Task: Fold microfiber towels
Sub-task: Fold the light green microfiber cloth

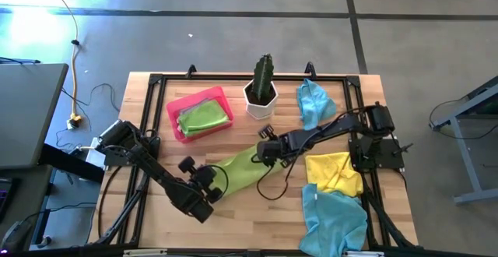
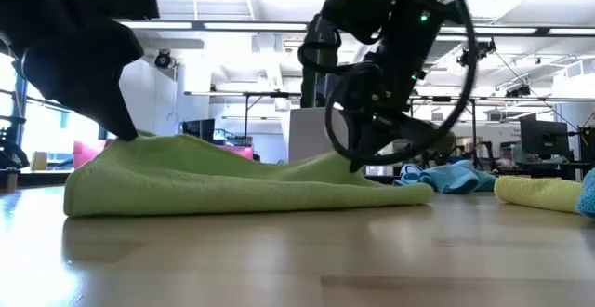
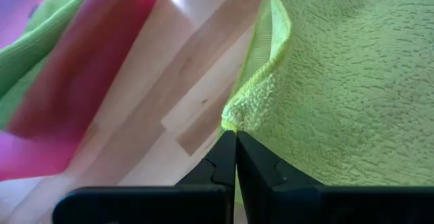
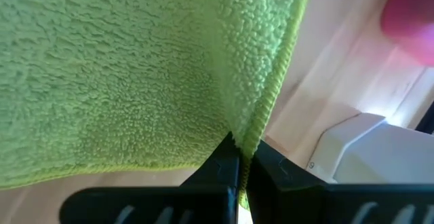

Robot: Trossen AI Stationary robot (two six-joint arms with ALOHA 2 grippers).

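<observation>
The green towel [image 1: 241, 171] lies long between the two claws, left claw [image 1: 212, 185] pinching its end far from the plant [image 1: 262, 86], right claw [image 1: 263, 154] pinching the near end.

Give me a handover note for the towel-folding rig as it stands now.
Left gripper: shut on the lime towel's edge.
Right gripper: shut on the same towel's opposite end, mid-table.
Done: one green towel lies in the pink tray.
Left: finish this one; then the yellow towel, the blue towel at the front right, and another blue towel beside the potted cactus.
</observation>
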